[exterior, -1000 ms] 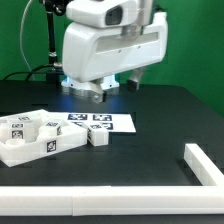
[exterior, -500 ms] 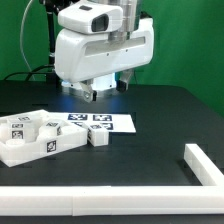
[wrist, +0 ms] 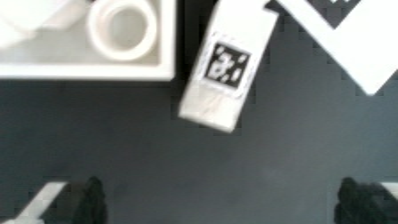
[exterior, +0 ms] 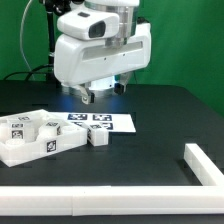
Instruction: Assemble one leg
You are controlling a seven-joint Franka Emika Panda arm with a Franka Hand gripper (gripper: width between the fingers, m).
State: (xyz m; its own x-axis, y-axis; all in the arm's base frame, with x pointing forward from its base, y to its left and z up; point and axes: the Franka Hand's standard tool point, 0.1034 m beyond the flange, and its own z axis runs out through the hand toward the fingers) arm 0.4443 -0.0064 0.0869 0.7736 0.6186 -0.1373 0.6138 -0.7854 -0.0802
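Note:
The leg (exterior: 97, 138) is a small white oblong block with a black-and-white tag. It lies on the black table just to the exterior view's right of a larger white tagged part (exterior: 30, 142). In the wrist view the leg (wrist: 219, 70) lies tag-up beside that part (wrist: 89, 45), which holds a separate ring-shaped part. My gripper (exterior: 100, 94) hangs well above the table behind the leg. It is open and empty, and its two dark fingertips (wrist: 71, 200) stand wide apart, with the midpoint of the gripper (wrist: 221, 205) over bare table.
The marker board (exterior: 100, 122) lies flat behind the leg; its corner shows in the wrist view (wrist: 347, 35). A low white wall (exterior: 190, 165) runs along the table's front and turns back at the exterior view's right. Cables hang behind the arm.
The gripper has shifted a little toward the exterior view's left and turned slightly. The leg and the other parts have not moved.

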